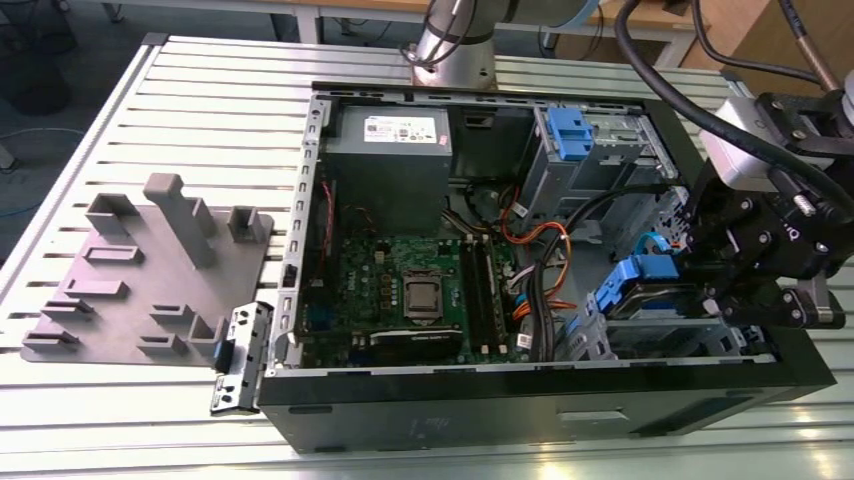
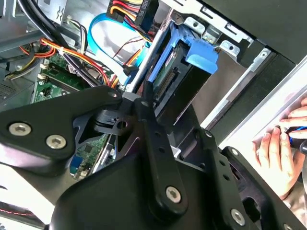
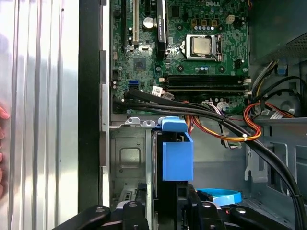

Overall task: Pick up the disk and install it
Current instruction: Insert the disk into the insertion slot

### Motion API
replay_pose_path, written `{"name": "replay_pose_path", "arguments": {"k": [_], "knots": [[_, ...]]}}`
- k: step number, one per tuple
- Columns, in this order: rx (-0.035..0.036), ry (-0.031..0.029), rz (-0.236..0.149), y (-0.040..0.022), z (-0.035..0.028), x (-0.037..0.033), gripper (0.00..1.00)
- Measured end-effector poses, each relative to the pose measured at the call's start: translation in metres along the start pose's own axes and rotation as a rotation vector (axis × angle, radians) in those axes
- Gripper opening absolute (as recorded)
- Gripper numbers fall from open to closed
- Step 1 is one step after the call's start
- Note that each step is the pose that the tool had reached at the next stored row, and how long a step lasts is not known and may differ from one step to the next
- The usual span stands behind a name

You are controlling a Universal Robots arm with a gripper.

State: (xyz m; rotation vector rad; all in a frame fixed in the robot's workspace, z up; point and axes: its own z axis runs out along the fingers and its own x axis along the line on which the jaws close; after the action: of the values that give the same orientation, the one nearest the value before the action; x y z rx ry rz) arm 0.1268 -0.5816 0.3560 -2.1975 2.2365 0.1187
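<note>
Exterior view first: we see the open computer case (image 1: 534, 400) lying on the slatted worktop (image 1: 160, 420), a grey fixture plate (image 1: 147, 290) at that view's left. Our tool (image 1: 714, 275) hangs over the case's near right corner, clenched on the disk (image 1: 647, 285), which stands on edge in the drive bay; the first wrist view shows its blue rail (image 3: 176, 148) between the fingers. Farther in lie the motherboard (image 1: 414, 290) and power supply (image 1: 394, 150). A hand (image 2: 283, 153) rests outside the case.
</note>
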Motion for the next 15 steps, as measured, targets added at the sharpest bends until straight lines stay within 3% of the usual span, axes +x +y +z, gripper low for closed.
{"name": "replay_pose_path", "arguments": {"k": [2,5,8,15], "knots": [[0.0,0.0,0.0,0.0,0.0,0.0,0.44],[0.0,0.0,0.0,0.0,0.0,0.0,0.55],[0.0,-0.0002,0.0,0.0,0.0001,0.0,0.55],[0.0133,-0.012,-0.006,0.0055,0.0053,-0.0015,0.55]]}}
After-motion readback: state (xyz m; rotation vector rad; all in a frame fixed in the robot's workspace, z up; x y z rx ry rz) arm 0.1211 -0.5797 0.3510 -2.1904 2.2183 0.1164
